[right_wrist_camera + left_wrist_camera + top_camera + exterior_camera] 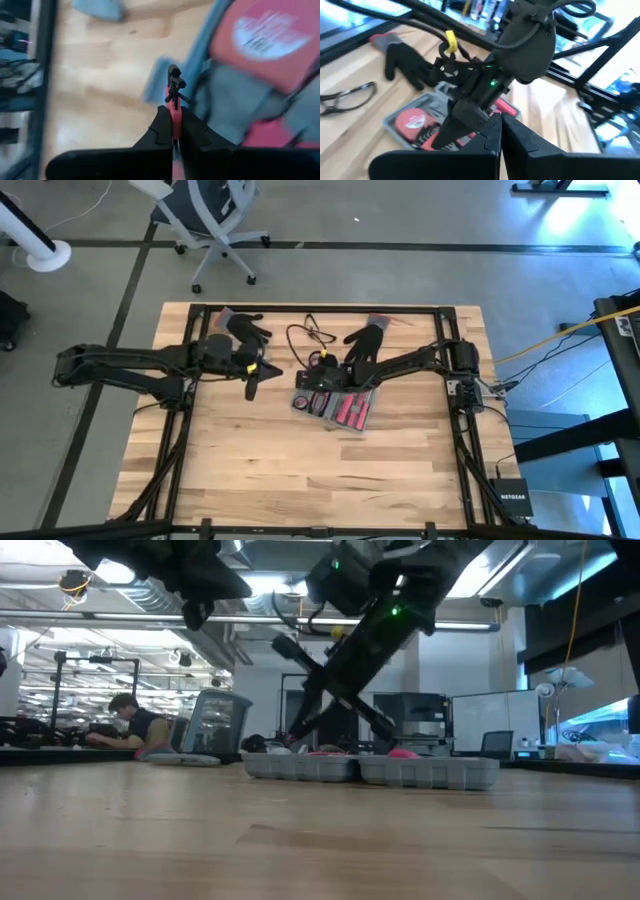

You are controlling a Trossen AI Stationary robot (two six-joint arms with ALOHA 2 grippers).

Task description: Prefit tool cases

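Note:
The blue-grey tool case (340, 408) lies open and flat on the wooden table, with red and black tools and a red tape measure (413, 120) in its recesses. My right gripper (174, 127) hangs over the case's left end (225, 95), shut on a slim red-and-black tool (173, 87). My left gripper (250, 388) hovers shut to the left of the case, clear of the table, with nothing in it; its shut fingers (492, 140) show in the left wrist view. My right gripper pinches the slim tool by its red shaft (174, 116) between its two fingers. The tool lies along the fingers, and its black head (173, 80) sticks out past their tips. The fingers slant down from the table's right side. The tool is lifted clear of table and case.
Two black gloves (245, 328) (365, 345) lie behind the case, with safety glasses (310, 335) between them. A black frame (300, 308) runs round the tabletop. Bare wood (300, 480) stretches in front of the case. An office chair (215, 220) stands beyond the far edge.

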